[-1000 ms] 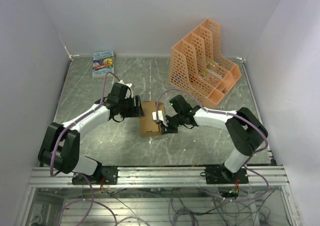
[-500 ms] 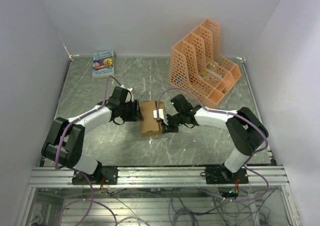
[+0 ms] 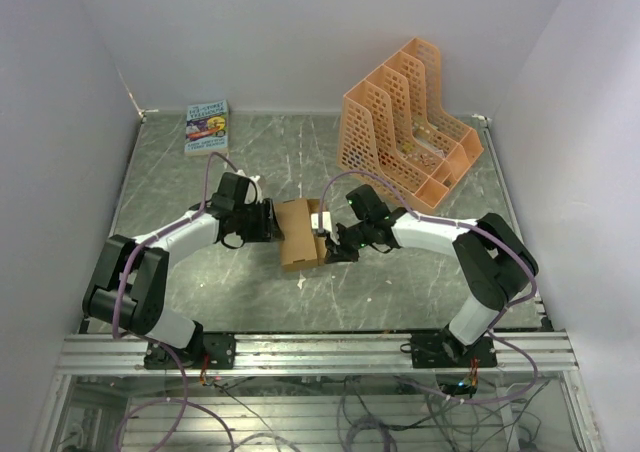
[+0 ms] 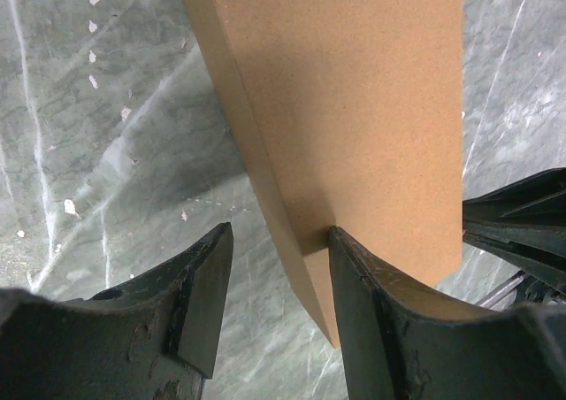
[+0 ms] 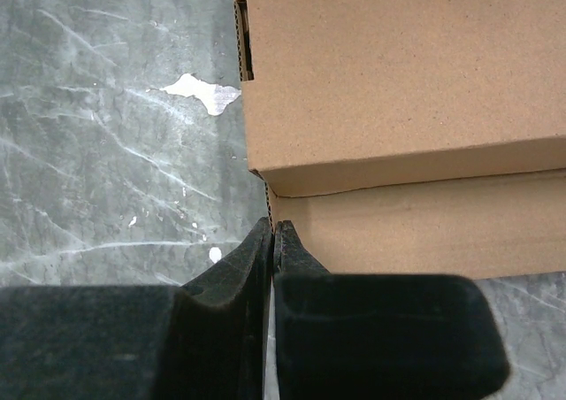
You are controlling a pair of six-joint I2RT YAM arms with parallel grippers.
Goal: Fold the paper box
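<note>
The paper box (image 3: 296, 230), plain tan cardboard folded into a low block, lies on the marble table between my two arms. My left gripper (image 3: 274, 224) is at its left end. In the left wrist view the box (image 4: 354, 90) pokes a corner between the open fingers of that gripper (image 4: 280, 234). The right finger (image 4: 380, 320) lies against the box and the left finger (image 4: 199, 303) stands apart over bare table. My right gripper (image 3: 324, 244) is at the box's right side. Its tips (image 5: 272, 230) are pressed shut, touching the lower corner edge of the box (image 5: 398, 81).
An orange perforated file rack (image 3: 405, 122) stands at the back right. A small printed book (image 3: 207, 127) lies at the back left. White walls close the table on three sides. A white chip mark (image 5: 199, 93) shows on the table beside the box.
My left arm has dropped lower and pushed its gripper in against the box's left end, with the jaws narrowed. The right gripper has hardly moved.
</note>
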